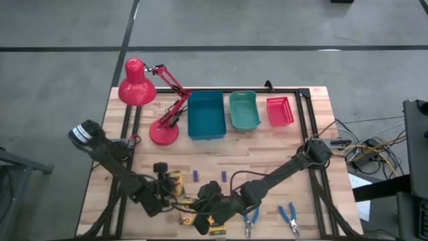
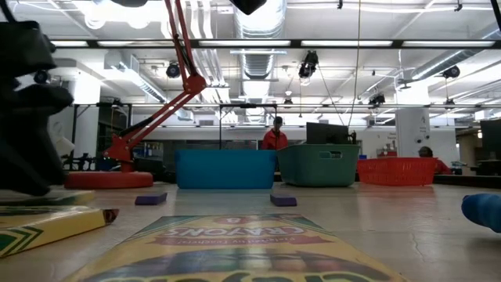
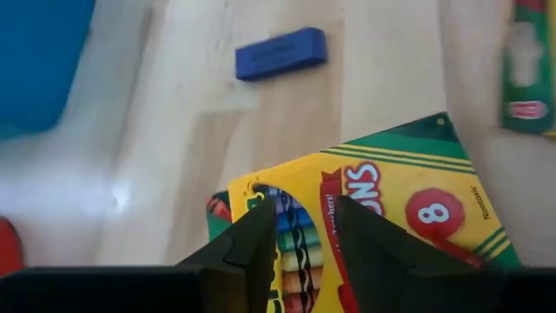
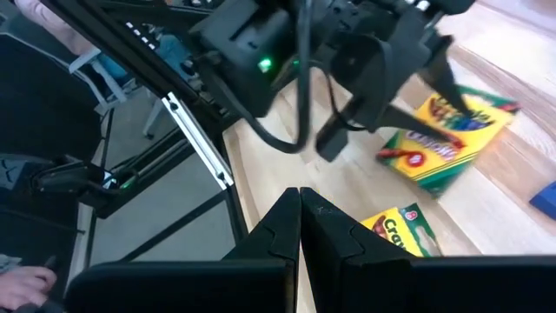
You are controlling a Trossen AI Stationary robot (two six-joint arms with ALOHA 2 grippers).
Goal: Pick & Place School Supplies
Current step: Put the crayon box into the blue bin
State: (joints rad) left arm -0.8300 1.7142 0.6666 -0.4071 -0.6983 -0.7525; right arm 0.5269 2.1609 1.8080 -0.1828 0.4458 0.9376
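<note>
At the left front of the bench (image 1: 307,144), the left gripper (image 3: 300,230) is hovering directly over a crayon box (image 3: 391,217), its jaws partly parted and straddling the box's window end. Whether they are already touching the cardboard cannot be told. The box is lying flat, with its long axis running roughly from one jaw to the other, so they are sitting along its length. This arm is clearly the nearer one to it. The box is yellow with green striped edges, showing a row of crayons, red lettering and a red "8" disc.

Just beyond it, a small purple eraser (image 3: 281,54) is lying flat on the wood. Further right, the right gripper (image 4: 300,217) is waiting with its jaws clenched on nothing, near the front edge beside a second crayon box (image 4: 404,230). Two blue-handled pliers (image 1: 289,215) are resting well to the right.
</note>
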